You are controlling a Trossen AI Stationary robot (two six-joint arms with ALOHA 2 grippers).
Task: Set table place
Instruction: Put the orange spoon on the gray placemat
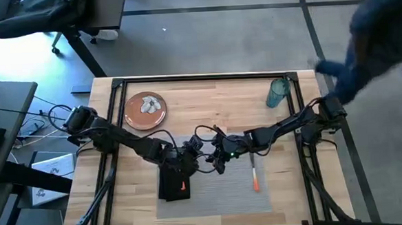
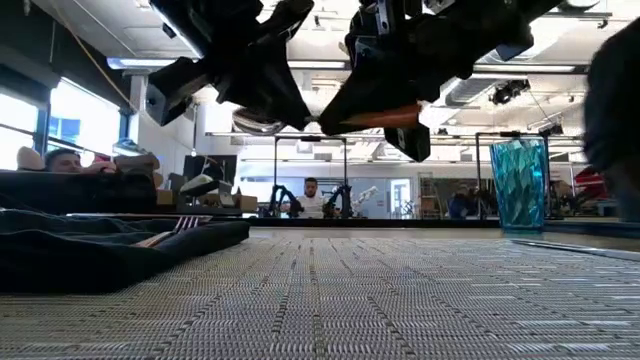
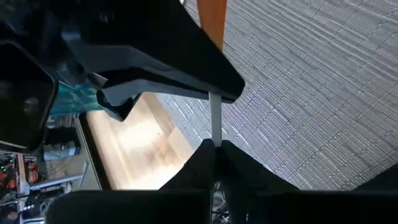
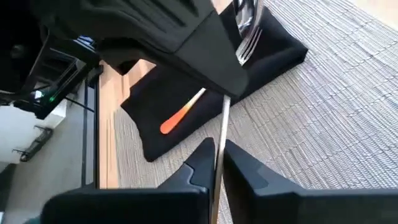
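Observation:
A spoon with a silver bowl [image 2: 255,121], a thin silver shaft and an orange handle [image 2: 386,115] hangs above the grey placemat [image 1: 226,194]. My left gripper [image 3: 216,152] and my right gripper [image 4: 219,163] are both shut on it, meeting over the mat's far edge [image 1: 205,156]. The black napkin [image 1: 172,186] lies on the mat's left part, and an orange-handled fork [image 4: 181,117] rests on it. An orange-handled knife [image 1: 254,175] lies on the mat's right part. My left gripper pinches the spoon's silver shaft [image 3: 215,127] between its two fingers, coming from the table's left. The shaft runs on ahead along the fingers toward the orange handle [image 3: 212,18]. The spoon is clear of the mat. My right gripper pinches the same shaft [image 4: 222,124] between its two fingers, nearer the handle, coming from the table's right. The shaft runs on ahead past the left gripper's finger to the bowl [image 4: 243,14]. The spoon hangs roughly level.
The round orange-brown plate [image 1: 146,110] sits at the far left of the table. The teal tumbler [image 1: 277,93] stands at the far right. A person in dark blue [image 1: 369,41] leans in at the table's far right corner. Black frame rails [image 1: 206,78] border the top.

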